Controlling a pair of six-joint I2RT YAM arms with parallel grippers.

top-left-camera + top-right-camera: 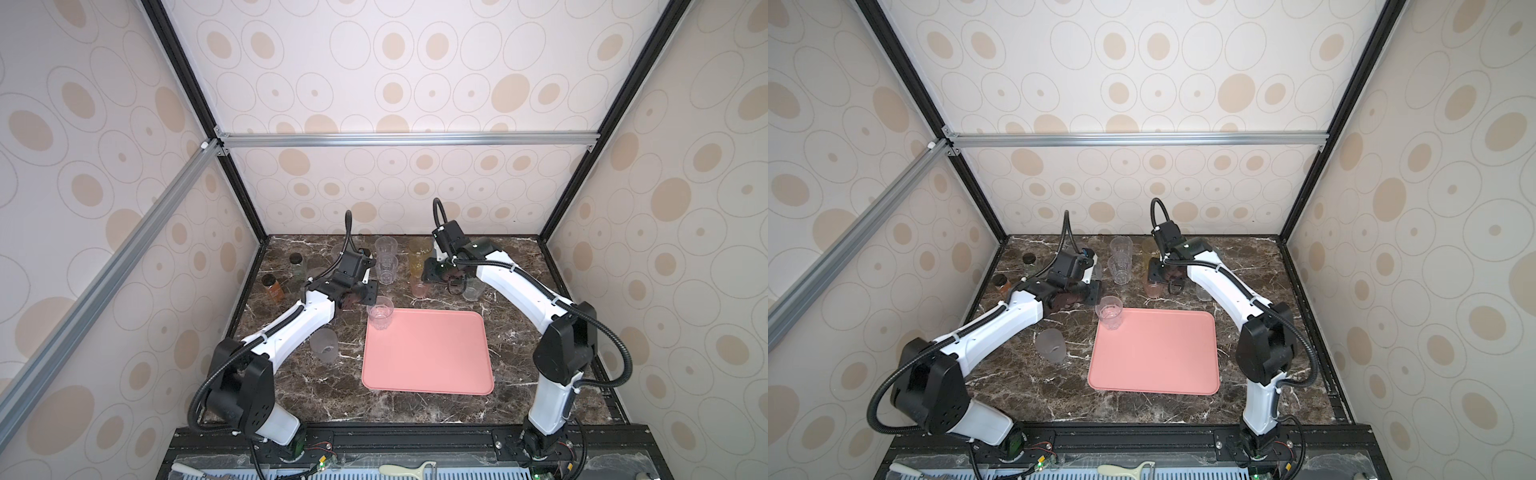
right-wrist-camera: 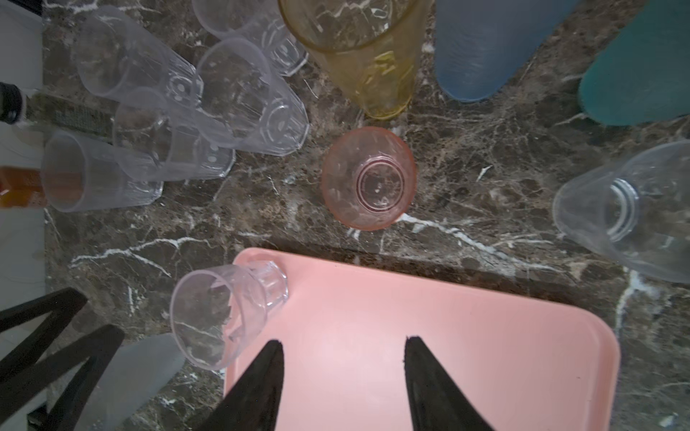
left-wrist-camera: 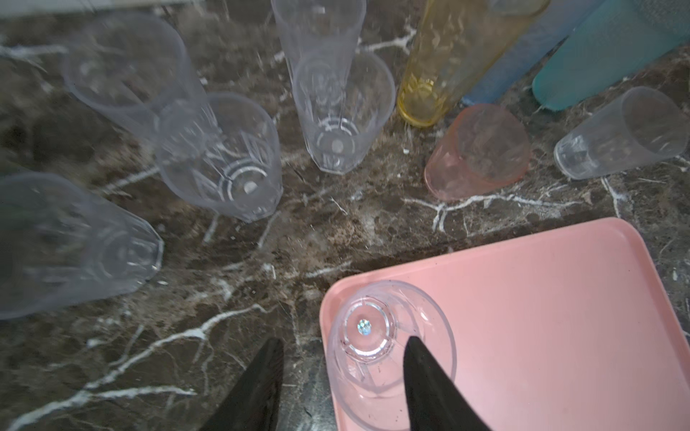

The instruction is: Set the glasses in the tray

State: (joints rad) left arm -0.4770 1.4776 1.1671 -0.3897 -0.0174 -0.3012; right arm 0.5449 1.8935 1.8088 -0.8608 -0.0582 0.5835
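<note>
The salmon-pink tray (image 1: 432, 357) lies flat in the middle of the marble table. One clear ribbed glass (image 1: 380, 313) stands upright in its far left corner (image 3: 377, 347). My left gripper (image 3: 343, 339) is open just above that glass, one fingertip over its rim and the other over the marble, gripping nothing. My right gripper (image 2: 341, 341) is open and empty over the tray's (image 2: 448, 336) far edge, near a pink glass (image 2: 367, 177). Several clear glasses (image 1: 386, 259), an amber one (image 1: 417, 251), a blue one (image 2: 478, 48) and a teal one (image 2: 634, 82) stand behind the tray.
A frosted glass (image 1: 324, 345) stands left of the tray under the left arm. Two black-capped bottles (image 1: 297, 262) (image 1: 273, 286) sit at the far left. Another clear glass (image 1: 471, 289) stands under the right forearm. Walls close the table on three sides.
</note>
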